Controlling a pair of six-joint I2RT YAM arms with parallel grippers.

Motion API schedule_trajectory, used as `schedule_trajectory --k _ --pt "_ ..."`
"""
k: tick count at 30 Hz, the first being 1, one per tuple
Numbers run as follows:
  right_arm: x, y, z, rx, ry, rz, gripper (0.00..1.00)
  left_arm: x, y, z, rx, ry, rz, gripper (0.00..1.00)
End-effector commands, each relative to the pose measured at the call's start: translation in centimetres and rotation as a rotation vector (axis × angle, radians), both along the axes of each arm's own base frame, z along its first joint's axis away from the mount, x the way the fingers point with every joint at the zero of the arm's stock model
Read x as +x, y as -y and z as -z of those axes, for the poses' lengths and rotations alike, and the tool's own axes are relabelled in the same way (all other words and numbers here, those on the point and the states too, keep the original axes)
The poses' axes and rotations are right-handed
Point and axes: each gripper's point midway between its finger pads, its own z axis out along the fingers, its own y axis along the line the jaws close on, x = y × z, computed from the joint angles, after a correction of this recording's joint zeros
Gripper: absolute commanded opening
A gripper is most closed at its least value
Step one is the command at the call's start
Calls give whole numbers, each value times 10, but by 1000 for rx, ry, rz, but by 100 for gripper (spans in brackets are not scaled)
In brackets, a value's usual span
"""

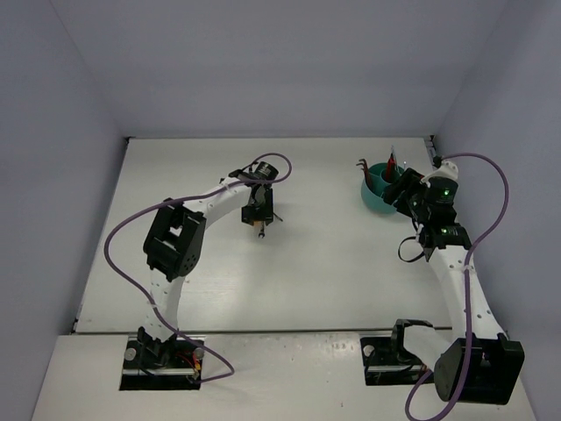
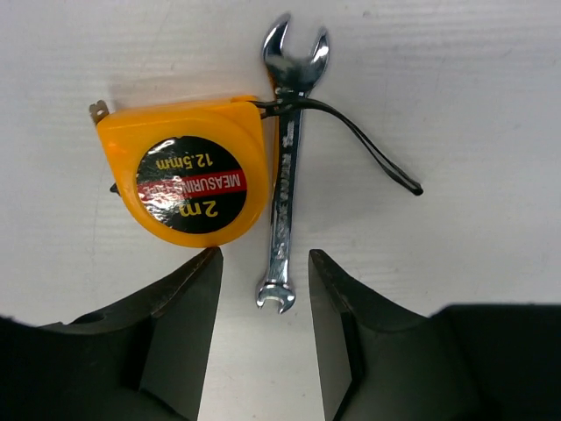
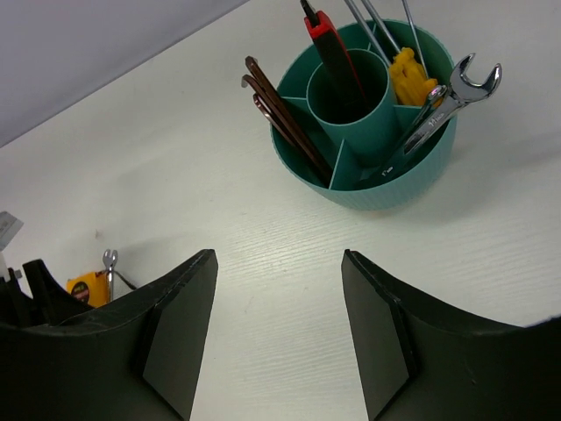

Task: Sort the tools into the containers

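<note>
Spread left fingers (image 2: 180,338) straddle the small silver wrench (image 2: 285,175) toward the tabletop's (image 1: 333,281) far edge; next, probably lower and pinch.

Orange tape measure (image 2: 193,180) flat beside silver wrench (image 2: 287,167), teal divided cup (image 3: 386,189) holding red-handled tool (image 3: 323,31), second wrench (image 3: 447,105)

White table (image 1: 333,263): tape measure (image 2: 193,180), wrench (image 2: 287,175), teal cup (image 3: 386,189).
</note>
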Motion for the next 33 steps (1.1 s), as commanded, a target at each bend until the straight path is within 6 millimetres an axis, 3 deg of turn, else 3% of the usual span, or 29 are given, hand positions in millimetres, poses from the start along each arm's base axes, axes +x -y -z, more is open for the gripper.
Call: schedule_trajectory --k 1,8,16,20,22,25,29,33 --pt "3 -8 -15 3 52 -37 56 17 7 -11 -13 36 18 40" --pt "1 -12 -10 5 35 -53 57 13 9 0 -14 4 9 40" --pt "-2 -16 -9 9 31 -63 58 -3 9 18 6 -48 23 18" --pt "-4 -18 -12 8 35 -73 58 -28 15 30 14 -110 72 0" --pt "-5 -19 -12 8 32 -76 59 -44 17 35 40 -124 117 0" --pt "-8 -21 -10 9 25 -84 59 -82 41 31 68 -118 251 0" --pt "-11 -25 -4 13 8 -100 60 -123 52 35 95 -143 352 0" --pt "-14 -27 4 15 -9 -113 60 -138 52 29 95 -146 371 1"
